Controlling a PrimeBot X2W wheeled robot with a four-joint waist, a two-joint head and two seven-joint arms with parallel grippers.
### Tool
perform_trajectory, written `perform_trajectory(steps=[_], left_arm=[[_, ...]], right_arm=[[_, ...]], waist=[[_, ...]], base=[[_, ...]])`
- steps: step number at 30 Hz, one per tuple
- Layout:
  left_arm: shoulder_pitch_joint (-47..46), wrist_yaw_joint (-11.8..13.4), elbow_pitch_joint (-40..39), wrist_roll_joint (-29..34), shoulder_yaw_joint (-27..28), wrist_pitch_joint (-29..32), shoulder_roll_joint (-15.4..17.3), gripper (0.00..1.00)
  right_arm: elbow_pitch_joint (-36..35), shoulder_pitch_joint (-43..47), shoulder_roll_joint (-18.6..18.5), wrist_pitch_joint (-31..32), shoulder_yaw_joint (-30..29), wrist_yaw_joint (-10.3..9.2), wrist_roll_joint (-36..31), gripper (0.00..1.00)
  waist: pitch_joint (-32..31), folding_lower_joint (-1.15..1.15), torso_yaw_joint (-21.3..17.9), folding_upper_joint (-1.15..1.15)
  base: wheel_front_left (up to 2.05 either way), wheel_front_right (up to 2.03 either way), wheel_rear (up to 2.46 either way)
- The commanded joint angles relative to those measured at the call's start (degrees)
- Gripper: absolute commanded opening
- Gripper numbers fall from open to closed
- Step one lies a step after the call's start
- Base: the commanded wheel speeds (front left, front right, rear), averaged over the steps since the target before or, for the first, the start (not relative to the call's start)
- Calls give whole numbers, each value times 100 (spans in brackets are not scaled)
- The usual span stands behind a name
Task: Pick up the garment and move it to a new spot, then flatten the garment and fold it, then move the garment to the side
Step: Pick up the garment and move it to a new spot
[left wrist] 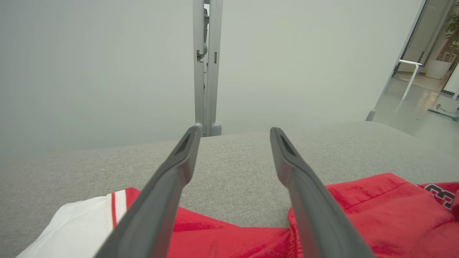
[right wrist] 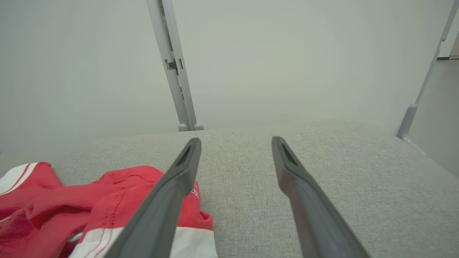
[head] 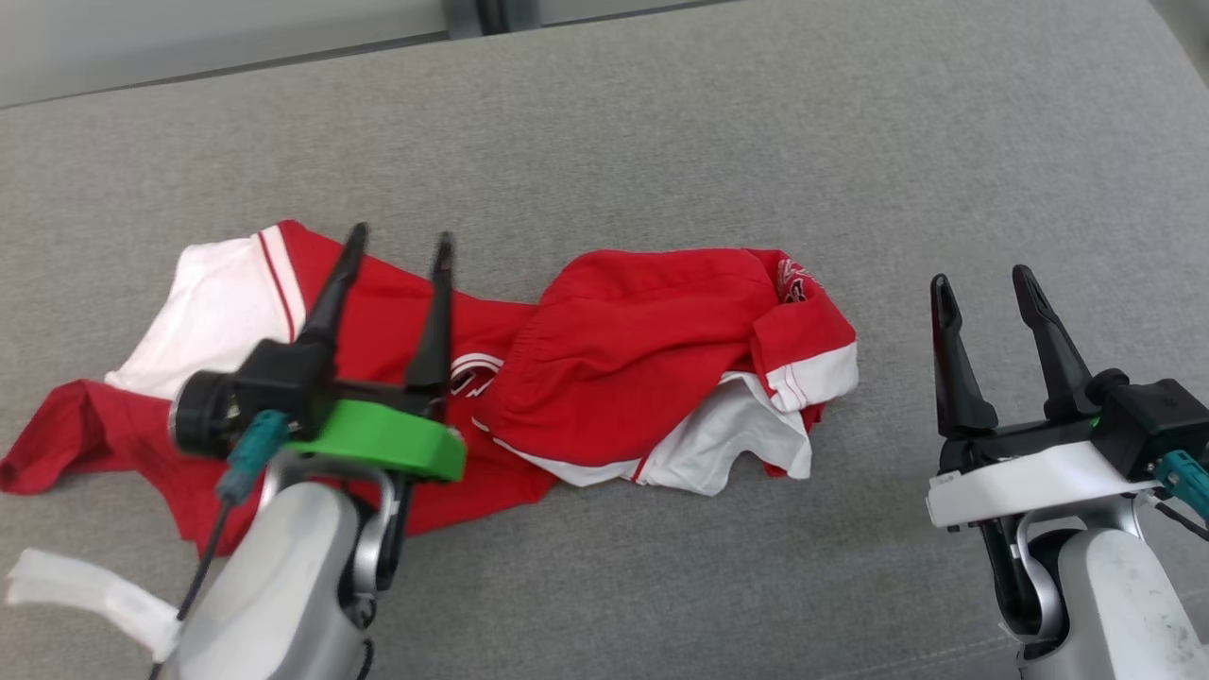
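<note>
Grey woven upholstery point(head: 661, 142) runs across the whole scene, with a pale wall and a grey upright post point(left wrist: 207, 64) behind its far edge. On it lies the garment point(head: 642, 349), a red top with white panels. It is crumpled, with its long axis running left to right across the robot's front. Its right half is bunched and doubled over itself, a white hem poking out beneath. Its left half is spread thinner, with a white sleeve point(head: 212, 312) at the far left and a red corner trailing toward the near left.

The left pincer point(head: 400, 236) hangs over that left half, fingers pointing away from the robot. Its jaws are spread wide with nothing between them; in its wrist view red cloth lies under and beside both fingers. The right pincer point(head: 980, 277) is equally wide and empty. It stands over bare upholstery, off the garment's right end and clearly apart from it.

So the left arm is the nearer one. Flattening looks like the step in hand, and it would call for a hold at each end of the long axis. The right pincer would have to travel leftward to reach the bunched hem. A white strip point(head: 85, 590) lies near the left forearm.
</note>
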Motion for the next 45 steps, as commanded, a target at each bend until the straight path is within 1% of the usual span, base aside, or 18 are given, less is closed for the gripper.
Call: perform_trajectory(steps=[1,3,5,7,11,17,21,30,37,45], left_arm=[[240,82,-62,-63,231,-2,94,100],[465,135,-133,-93,567,-2,195,100],[674,133,-161,-100,835,-3,275,100],[856,85,-181,-98,1050,-3,311,100],[1165,-43,-172,-4,1274,-3,354,100],[1529,-228,-185,146,1317,-4,270,100],[1704,-298,-152,248,1339,-4,229,100],[1951,-365,-41,322,1418,-4,165,100],[1969,-418,10,346,1464,-4,130,100],[1895,-404,107,401,1486,15,146,100]], right_arm=[[-52,117,-27,46,-21,-6,-41,100],[-93,166,-33,114,-20,-6,-49,100],[-128,229,-31,170,-28,-6,-57,100],[-161,275,-29,218,-30,-6,-59,100],[-183,397,-37,282,5,-6,-43,100],[-215,645,-12,382,38,-6,-11,100],[-251,797,9,423,48,-6,4,100],[-312,1037,40,538,37,-6,-10,100],[-386,1089,60,576,13,-6,-16,100],[-415,1083,76,565,-10,-6,-10,100]], waist=[[-426,0,488,0],[-495,0,575,0],[-567,0,643,0],[-632,0,687,0],[-765,0,702,0],[-973,0,615,0],[-1079,0,557,0],[-1268,0,512,0],[-1263,0,497,0],[-1210,0,507,0]], base=[[0,0,0],[0,0,0],[0,0,0],[0,0,0],[0,0,0],[0,0,0],[0,0,0],[0,0,0],[0,0,0],[0,0,0]])
